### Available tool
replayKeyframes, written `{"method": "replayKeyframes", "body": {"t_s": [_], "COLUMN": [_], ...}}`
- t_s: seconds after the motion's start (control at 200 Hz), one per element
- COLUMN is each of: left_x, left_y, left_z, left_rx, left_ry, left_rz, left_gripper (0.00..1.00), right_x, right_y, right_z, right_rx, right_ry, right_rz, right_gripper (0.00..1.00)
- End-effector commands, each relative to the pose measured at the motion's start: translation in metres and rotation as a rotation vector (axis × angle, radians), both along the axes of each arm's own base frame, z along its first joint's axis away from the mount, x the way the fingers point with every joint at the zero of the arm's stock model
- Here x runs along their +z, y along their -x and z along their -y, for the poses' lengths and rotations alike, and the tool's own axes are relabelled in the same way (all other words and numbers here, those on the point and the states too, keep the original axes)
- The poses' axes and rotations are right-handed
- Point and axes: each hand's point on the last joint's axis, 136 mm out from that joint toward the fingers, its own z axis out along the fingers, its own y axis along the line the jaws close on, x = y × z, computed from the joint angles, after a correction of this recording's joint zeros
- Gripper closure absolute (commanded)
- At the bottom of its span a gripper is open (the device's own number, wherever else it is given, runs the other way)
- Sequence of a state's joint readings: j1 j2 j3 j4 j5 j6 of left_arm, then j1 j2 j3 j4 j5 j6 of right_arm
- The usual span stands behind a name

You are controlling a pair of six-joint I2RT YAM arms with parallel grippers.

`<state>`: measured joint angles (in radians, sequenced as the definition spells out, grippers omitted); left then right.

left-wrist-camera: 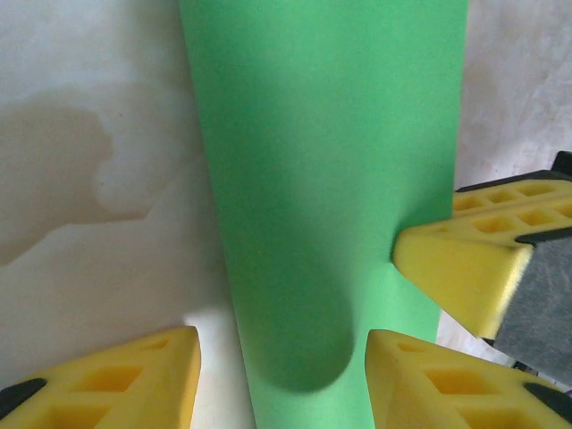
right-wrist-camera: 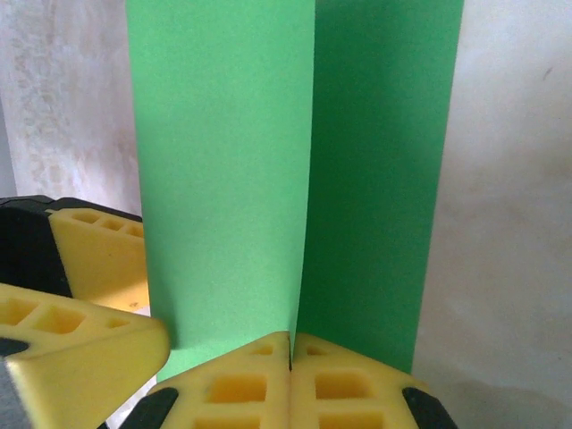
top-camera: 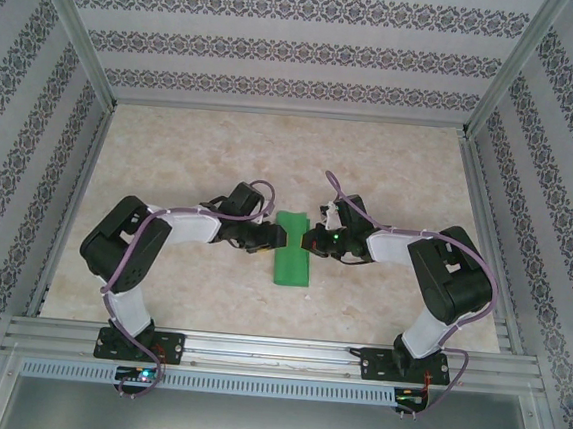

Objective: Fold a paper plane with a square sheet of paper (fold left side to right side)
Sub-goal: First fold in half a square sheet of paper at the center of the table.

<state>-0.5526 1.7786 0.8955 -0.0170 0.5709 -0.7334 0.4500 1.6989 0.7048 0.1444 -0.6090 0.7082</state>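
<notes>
The square sheet of paper (top-camera: 292, 262) is bright green and lies mid-table as a narrow folded rectangle; a paper plane is out of view. My left gripper (top-camera: 278, 237) is at its left edge and my right gripper (top-camera: 309, 240) at its right edge. In the left wrist view my left gripper (left-wrist-camera: 281, 382) is open, its yellow fingers astride the paper (left-wrist-camera: 331, 179), and a right-gripper finger (left-wrist-camera: 460, 268) pokes in from the right. In the right wrist view my right gripper (right-wrist-camera: 290, 357) is shut on the edge of a raised paper flap (right-wrist-camera: 223, 179). The left gripper's fingers (right-wrist-camera: 85, 353) show at the lower left.
The beige marbled table (top-camera: 171, 154) is boxed in by a metal frame with patterned walls on three sides. A slotted aluminium rail (top-camera: 274, 352) carrying both arm bases runs along the near edge.
</notes>
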Motion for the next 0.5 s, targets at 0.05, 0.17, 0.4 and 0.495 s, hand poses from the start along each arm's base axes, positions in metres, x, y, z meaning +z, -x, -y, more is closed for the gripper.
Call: {"method": "replayKeyframes", "body": {"t_s": [0.05,0.17,0.4,0.495], "left_x": [-0.004,-0.013,-0.033,-0.038], "left_y": [-0.001,0.001,0.007,0.01], "left_z": [0.007,0.007,0.006,0.006], "left_rx": [-0.011,-0.011,-0.023,-0.042], "left_ry": [-0.012,-0.044,-0.113,-0.139], "left_rz": [-0.008,-0.025,-0.062,-0.07], "left_gripper": [0.52,0.59,0.64,0.65], "right_x": [0.008,0.008,0.015,0.016], "right_y": [-0.004,-0.004,-0.003,-0.002], "right_z": [-0.002,-0.002,0.008,0.02], "right_rx": [0.01,0.009,-0.005,-0.018], "right_ry": [0.013,0.016,0.058,0.11], "right_rz": [0.039,0.042,0.069,0.082], "right_gripper": [0.97,0.91,0.77,0.7]}}
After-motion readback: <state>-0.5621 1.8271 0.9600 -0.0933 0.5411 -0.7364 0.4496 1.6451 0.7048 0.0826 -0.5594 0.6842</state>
